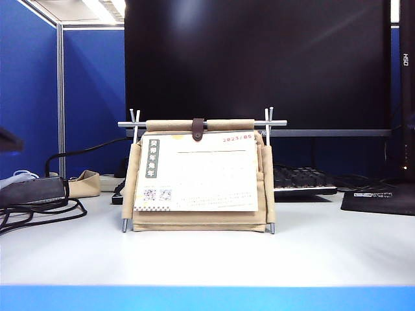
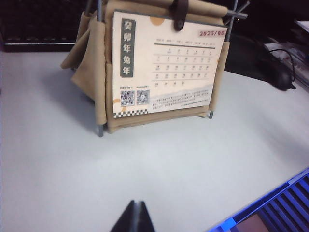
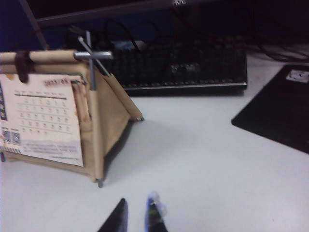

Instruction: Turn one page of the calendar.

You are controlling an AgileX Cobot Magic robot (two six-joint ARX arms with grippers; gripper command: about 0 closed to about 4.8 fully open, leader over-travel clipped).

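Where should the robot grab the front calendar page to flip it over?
Probably the page's free bottom edge, near its right corner, coming from the front. A brown strap pins the top, so only the bottom can swing up. The right gripper, slightly open, waits nearest that corner; the left gripper is shut, away from the calendar.

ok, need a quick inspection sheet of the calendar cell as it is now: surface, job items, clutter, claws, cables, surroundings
Surface: white table, bare in front of the calendar.
Job's things: calendar upright mid-table on its rod frame; the 2023/05 page faces front, strap over its top edge, not yet turned.
Clutter: dark power brick and small beige pouch at far left.
Claws: left claw shut, raised over the table off the calendar's left end; right claw slightly parted, holding nothing, off the calendar's right end. Neither touches it.
Cables: black cables looped at left.
Surroundings: black monitor, keyboard, black mat, blue partitions.
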